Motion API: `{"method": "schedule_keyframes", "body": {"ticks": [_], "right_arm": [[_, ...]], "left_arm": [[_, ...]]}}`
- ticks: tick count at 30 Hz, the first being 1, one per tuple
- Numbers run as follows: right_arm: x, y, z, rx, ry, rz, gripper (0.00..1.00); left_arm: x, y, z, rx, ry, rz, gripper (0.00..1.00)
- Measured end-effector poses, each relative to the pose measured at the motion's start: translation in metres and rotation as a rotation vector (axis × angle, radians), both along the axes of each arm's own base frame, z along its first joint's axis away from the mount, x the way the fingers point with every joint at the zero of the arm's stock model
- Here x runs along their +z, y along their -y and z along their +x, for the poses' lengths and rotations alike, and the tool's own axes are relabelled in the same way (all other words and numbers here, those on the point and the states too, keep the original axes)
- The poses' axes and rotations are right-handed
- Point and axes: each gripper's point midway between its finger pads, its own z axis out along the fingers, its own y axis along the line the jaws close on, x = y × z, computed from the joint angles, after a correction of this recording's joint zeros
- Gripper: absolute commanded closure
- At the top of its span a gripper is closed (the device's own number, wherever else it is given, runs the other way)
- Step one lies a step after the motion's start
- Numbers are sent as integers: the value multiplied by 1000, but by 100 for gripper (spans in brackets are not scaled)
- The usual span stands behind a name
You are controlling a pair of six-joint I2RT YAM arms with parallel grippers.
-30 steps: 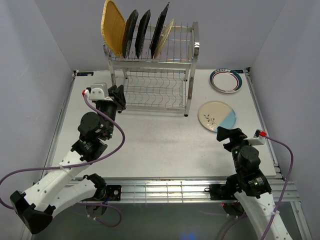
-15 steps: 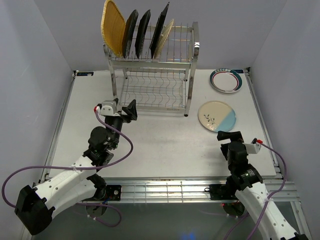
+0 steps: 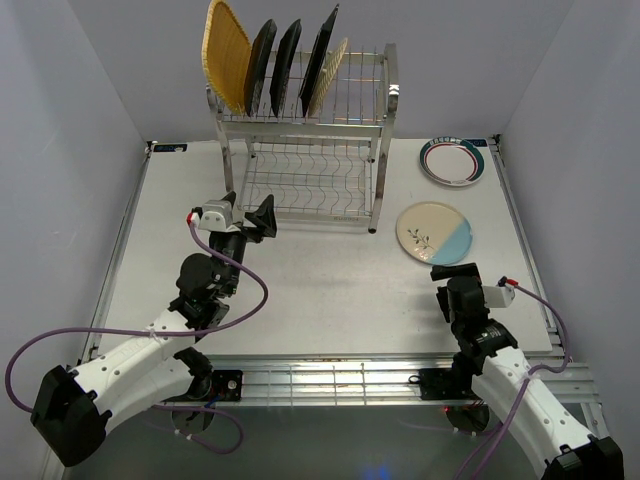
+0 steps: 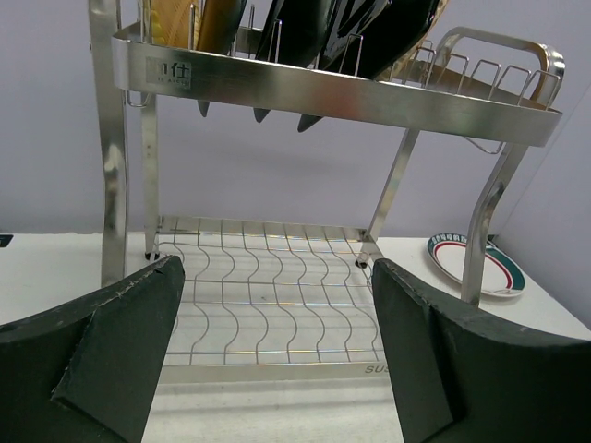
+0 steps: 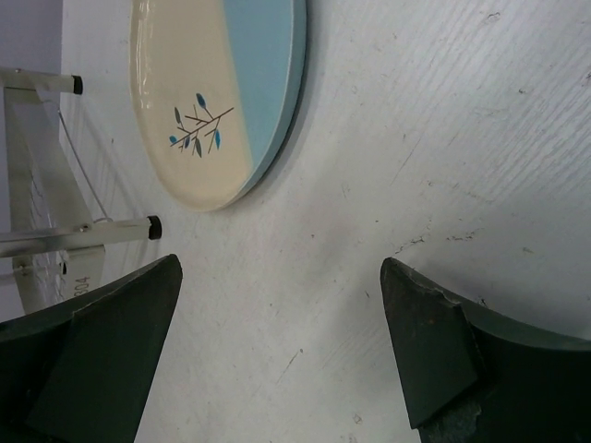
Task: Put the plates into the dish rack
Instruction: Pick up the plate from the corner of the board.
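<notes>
The dish rack (image 3: pixel 300 150) stands at the back of the table, its top tier holding several upright plates: a woven orange-tan one (image 3: pixel 226 55), black ones (image 3: pixel 287 62) and a tan one (image 3: pixel 331 75). Its lower shelf (image 4: pixel 268 295) is bare. A cream-blue round plate (image 3: pixel 436 231) (image 5: pixel 222 83) and a teal-rimmed white plate (image 3: pixel 453 160) (image 4: pixel 476 263) lie flat on the table to the right. My left gripper (image 3: pixel 247 211) (image 4: pixel 277 341) is open and holds nothing, facing the lower shelf from the front left. My right gripper (image 3: pixel 455 271) (image 5: pixel 282 341) is open over bare table, just short of the cream-blue plate.
The rack's upright posts (image 4: pixel 113 157) and its front foot (image 5: pixel 152 226) stand close to both grippers. Grey walls close in the table on three sides. A purple cable (image 3: pixel 240 300) loops beside the left arm.
The left gripper moved lower and its jaws spread wide. The right arm came down toward the table, jaws still open.
</notes>
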Motion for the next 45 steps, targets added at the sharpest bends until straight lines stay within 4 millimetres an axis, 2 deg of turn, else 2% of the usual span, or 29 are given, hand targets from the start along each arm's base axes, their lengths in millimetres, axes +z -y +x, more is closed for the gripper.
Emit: {"method": "schedule_keyframes", "body": {"ticks": [2, 12, 17, 22, 27, 38, 43, 44, 45], "right_arm": [[-3, 0, 1, -6, -12, 6, 4], [-12, 5, 10, -50, -54, 2, 10], [-17, 8, 24, -51, -80, 22, 13], [-16, 11, 39, -57, -70, 53, 12], [-19, 14, 51, -62, -83, 78, 26], [-23, 15, 76, -77, -112, 105, 31], [-28, 10, 90, -67, -144, 142, 49], [-30, 8, 93, -65, -150, 150, 57], [-31, 8, 95, -64, -155, 157, 60]], "left_arm": [[-1, 0, 0, 0, -2, 2, 7], [-4, 0, 0, 0, -3, 3, 7], [-3, 0, 0, 1, 1, -1, 7], [-3, -2, 0, 11, 2, 9, 7], [-3, -3, 0, 20, 3, 15, 7], [-2, -5, 0, 29, 8, 19, 7], [-2, -5, 0, 29, 8, 20, 7], [-2, -5, 0, 29, 8, 20, 7], [-2, -5, 0, 30, 8, 21, 7]]}}
